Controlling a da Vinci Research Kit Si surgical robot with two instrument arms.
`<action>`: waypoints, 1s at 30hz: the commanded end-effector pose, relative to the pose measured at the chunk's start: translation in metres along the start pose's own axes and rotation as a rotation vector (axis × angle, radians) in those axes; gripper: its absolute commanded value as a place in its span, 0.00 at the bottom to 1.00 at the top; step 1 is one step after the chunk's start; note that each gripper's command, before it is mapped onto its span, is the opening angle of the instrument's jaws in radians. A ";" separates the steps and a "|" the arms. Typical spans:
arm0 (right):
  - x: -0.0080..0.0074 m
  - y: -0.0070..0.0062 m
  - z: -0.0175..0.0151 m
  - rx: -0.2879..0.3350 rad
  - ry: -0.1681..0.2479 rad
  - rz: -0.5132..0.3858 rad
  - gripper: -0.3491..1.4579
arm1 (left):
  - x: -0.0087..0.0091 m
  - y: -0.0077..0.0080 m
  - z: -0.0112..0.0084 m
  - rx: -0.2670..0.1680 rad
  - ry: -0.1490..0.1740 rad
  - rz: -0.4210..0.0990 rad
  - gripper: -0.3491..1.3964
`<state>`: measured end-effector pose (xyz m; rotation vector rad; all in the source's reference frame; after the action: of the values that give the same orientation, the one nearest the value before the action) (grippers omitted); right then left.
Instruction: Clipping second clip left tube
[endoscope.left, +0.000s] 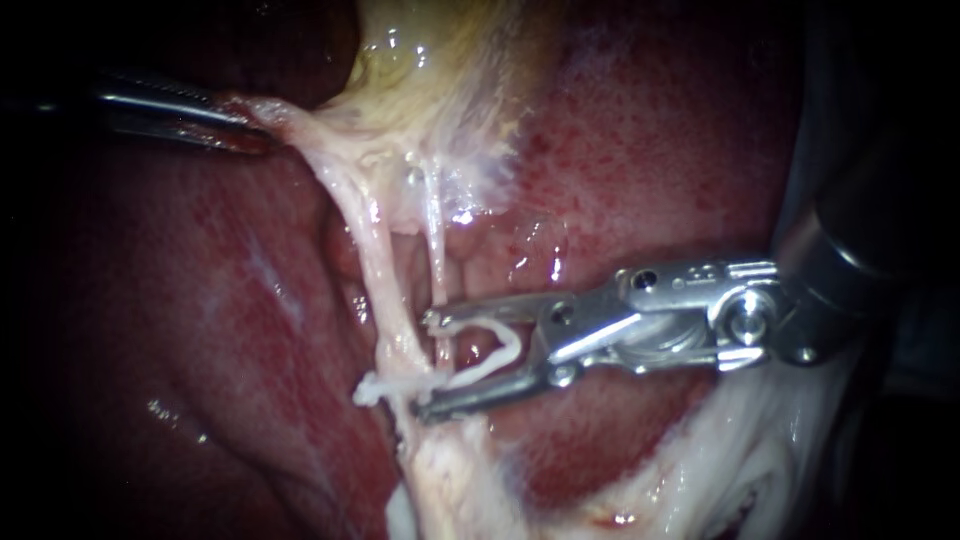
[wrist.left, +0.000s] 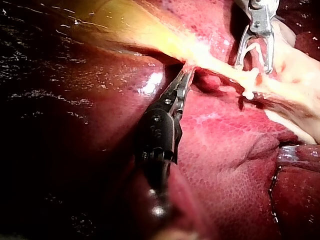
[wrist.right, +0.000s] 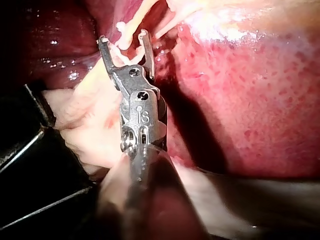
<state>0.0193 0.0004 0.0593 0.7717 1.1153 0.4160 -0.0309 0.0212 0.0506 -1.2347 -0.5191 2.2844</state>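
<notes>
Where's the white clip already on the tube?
Endoscope view, centre: the clip crosses the left tube, left of the right instrument, whose jaws hold a second clip.

- The endoscope looks from close at the tubes (endoscope.left: 385, 290), the liver (endoscope.left: 180, 300) behind them; the left instrument (endoscope.left: 245, 125) enters from the left, the right instrument (endoscope.left: 430, 365) from the right.
- The left wrist camera sits behind its own instrument and looks along the shaft, low over the liver; the right instrument is well ahead.
- The right wrist camera looks along its own shaft, very near the jaws.
- All three views share the right jaws, carrying a clip (endoscope.left: 495, 350) at the tubes. The endoscope and left wrist views share also the left jaws gripping pale tissue (endoscope.left: 290, 125).
</notes>
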 end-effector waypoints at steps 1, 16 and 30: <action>-0.0004 0.0003 0.0001 0.009 -0.001 0.011 0.47 | 0.0000 0.0000 0.0000 0.000 0.000 0.001 0.00; -0.0017 0.0022 0.0018 0.048 0.027 0.073 0.47 | -0.0001 -0.0001 0.0001 0.000 0.000 0.001 0.00; -0.0004 0.0025 0.0051 0.148 0.078 0.127 0.47 | -0.0001 -0.0001 0.0002 0.000 0.000 0.001 0.00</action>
<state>0.0241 0.0001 0.0625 0.9666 1.1845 0.4769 -0.0309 0.0212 0.0508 -1.2350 -0.5180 2.2857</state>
